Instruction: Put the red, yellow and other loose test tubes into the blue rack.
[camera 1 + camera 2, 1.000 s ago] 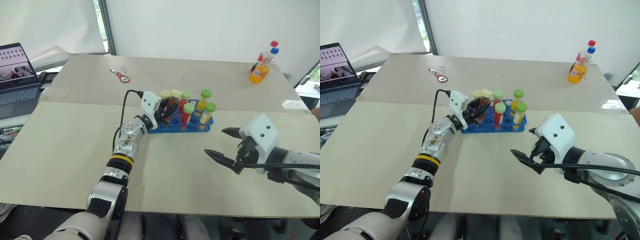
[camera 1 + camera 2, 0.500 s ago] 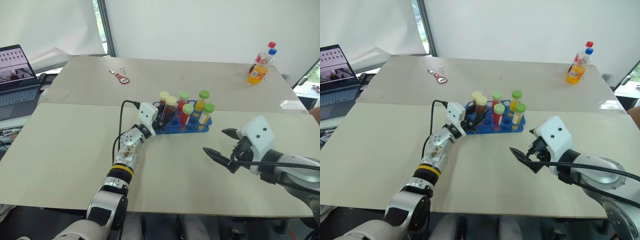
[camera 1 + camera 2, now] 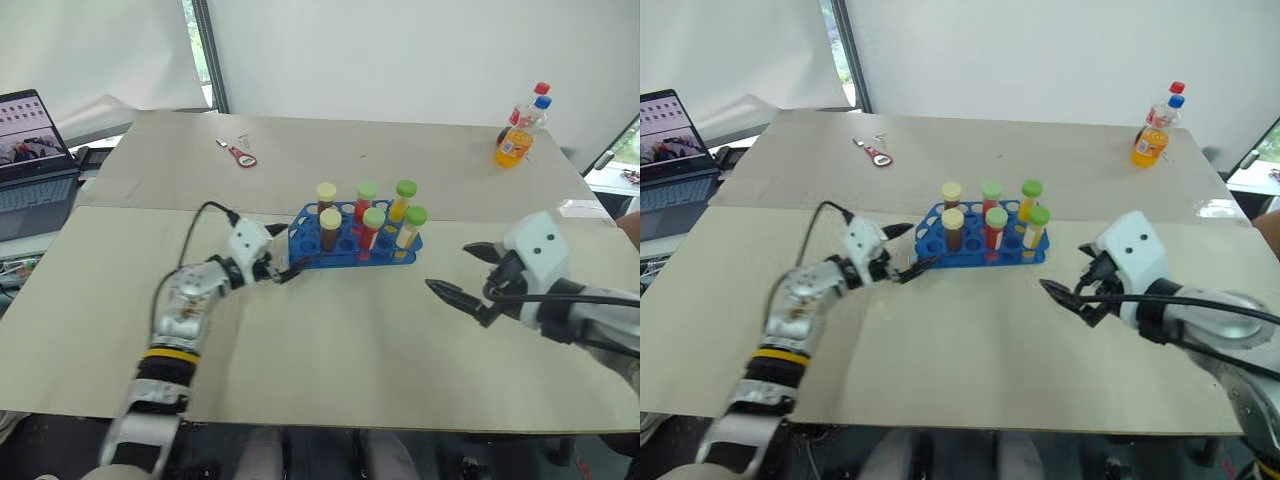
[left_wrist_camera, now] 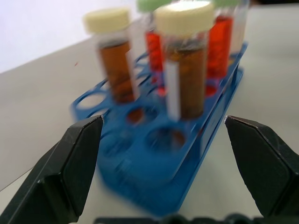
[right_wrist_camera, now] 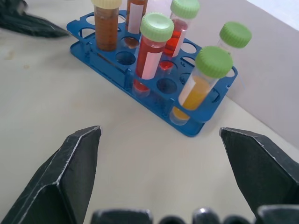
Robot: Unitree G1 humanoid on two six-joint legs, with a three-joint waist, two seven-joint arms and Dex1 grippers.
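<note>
Beside the blue rack (image 3: 352, 240), both grippers (image 3: 279, 250) (image 3: 466, 270) gape empty; wrist views reveal brown liquid.

I see the bright blue plastic tube rack (image 3: 352, 238) mid-table (image 3: 330, 350), six capped tubes (image 3: 374, 228) standing in its holes. My left hand (image 3: 282, 260) sits just beside its left end, my right hand (image 3: 468, 277) well apart on its right. Far behind-right stand what look like two plastic drink bottles (image 3: 521, 128); behind-left lies a small red-handled tool (image 3: 242, 154). An open laptop (image 3: 35, 155) sits off the table's left edge.
</note>
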